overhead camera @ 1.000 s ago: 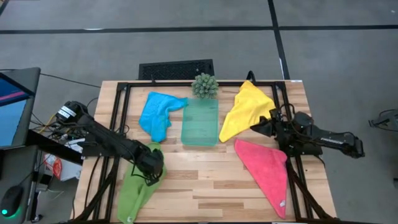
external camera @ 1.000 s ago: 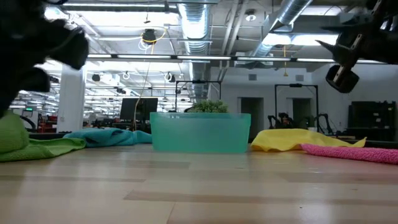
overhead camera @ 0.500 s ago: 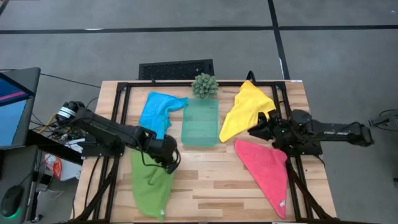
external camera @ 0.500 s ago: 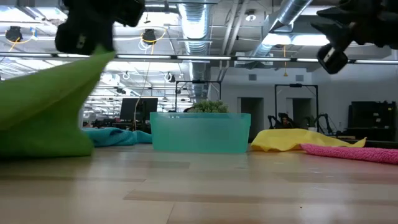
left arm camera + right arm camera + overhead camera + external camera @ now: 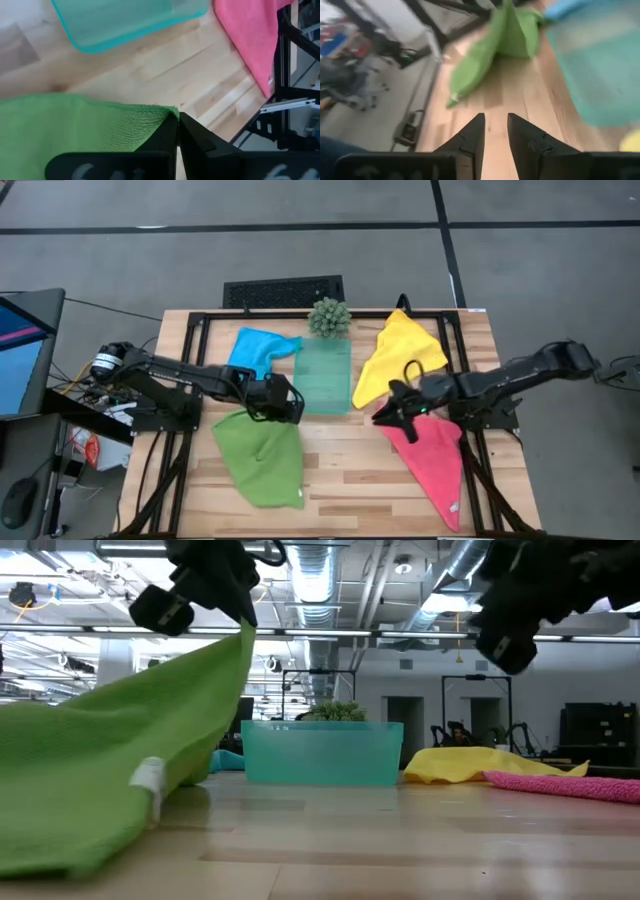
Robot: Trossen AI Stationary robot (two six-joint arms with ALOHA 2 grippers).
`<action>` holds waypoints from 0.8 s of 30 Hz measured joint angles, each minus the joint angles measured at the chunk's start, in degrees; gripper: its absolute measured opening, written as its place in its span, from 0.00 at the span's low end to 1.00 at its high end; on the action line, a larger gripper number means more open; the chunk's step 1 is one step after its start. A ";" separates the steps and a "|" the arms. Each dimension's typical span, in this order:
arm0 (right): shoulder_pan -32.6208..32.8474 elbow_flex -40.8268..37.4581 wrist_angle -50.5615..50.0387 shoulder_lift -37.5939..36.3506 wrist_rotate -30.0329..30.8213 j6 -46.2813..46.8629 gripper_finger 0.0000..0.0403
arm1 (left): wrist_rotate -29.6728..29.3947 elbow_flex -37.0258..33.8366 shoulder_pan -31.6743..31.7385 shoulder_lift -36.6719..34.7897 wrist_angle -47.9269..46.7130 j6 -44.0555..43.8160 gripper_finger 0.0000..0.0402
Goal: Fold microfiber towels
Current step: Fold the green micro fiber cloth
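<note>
My left gripper [image 5: 290, 405] is shut on a corner of the lime green towel [image 5: 262, 460], just near-left of the teal tray [image 5: 322, 375]. The towel slopes down from that corner, and its near part [image 5: 90, 810] lies spread on the table. My right gripper [image 5: 383, 415] hovers open between the tray and the pink towel [image 5: 430, 455], with nothing between its fingers [image 5: 475, 132]. It points toward the green towel [image 5: 490, 45]. The pink towel, the yellow towel [image 5: 395, 355] and the blue towel [image 5: 250, 355] lie on the table. My left gripper pinches one corner [image 5: 167, 112] of the green towel between its two shut fingers. The fingers slant down from the table's left. The corner [image 5: 245, 635] is lifted clear of the table. The cloth runs down from it in a fairly taut slope, its near part resting on the wood.
A small spiky plant [image 5: 329, 317] stands behind the tray at the far edge. Black frame rails [image 5: 195, 370] run along both sides of the table. Bare wood [image 5: 340, 470] lies between the green and pink towels.
My left gripper has gone up and toward the table's right, to the tray, rolling as it went and keeping hold of the green towel's corner. The towel has been drawn out of a narrow bunch into a wide sheet. My right gripper has swung from the right edge toward the table's middle.
</note>
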 joint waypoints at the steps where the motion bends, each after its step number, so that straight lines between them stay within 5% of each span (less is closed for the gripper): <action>1: 1.18 0.69 0.00 2.33 1.95 1.86 0.26 | -0.01 0.00 0.41 0.00 -0.02 1.23 0.00; 10: 10.19 12.68 0.87 24.14 16.02 13.42 0.26 | -1.65 -0.02 2.19 0.00 0.12 7.69 0.00; 19: 13.47 28.45 -0.99 43.71 19.65 21.46 0.27 | -2.83 -0.04 2.36 0.00 0.12 12.82 0.00; 24: 14.38 34.84 -2.96 51.44 18.30 28.24 0.36 | -4.12 -0.04 2.37 0.00 0.25 14.50 0.00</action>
